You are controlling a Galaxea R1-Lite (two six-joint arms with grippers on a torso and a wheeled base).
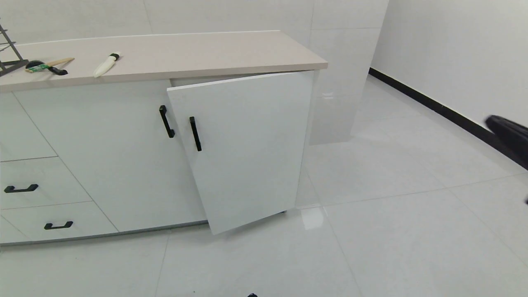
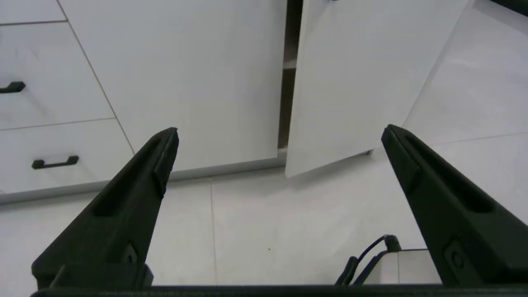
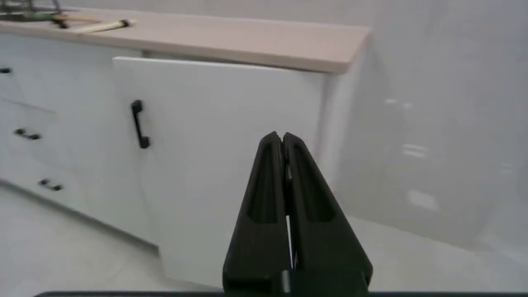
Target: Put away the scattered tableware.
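On the beige countertop [image 1: 198, 51] at the far left lie a white utensil with a dark band [image 1: 106, 64] and a black-headed spoon with a wooden handle [image 1: 47, 66]. The white utensil [image 3: 101, 25] also lies on the counter in the right wrist view. My left gripper [image 2: 280, 136] is open and empty, low over the floor, facing the cabinet front. My right gripper [image 3: 283, 142] is shut with nothing in it, moving fast, off to the right of the open cabinet door [image 3: 223, 165]. A dark piece of my right arm [image 1: 509, 136] shows at the right edge.
The white cabinet door [image 1: 243, 144] with a black handle [image 1: 195, 133] stands ajar, swung out over the floor. Drawers with black handles [image 1: 20, 189] are at the lower left. A dark wire rack [image 1: 8, 53] stands on the counter's left end. Open tiled floor [image 1: 392, 214] lies to the right.
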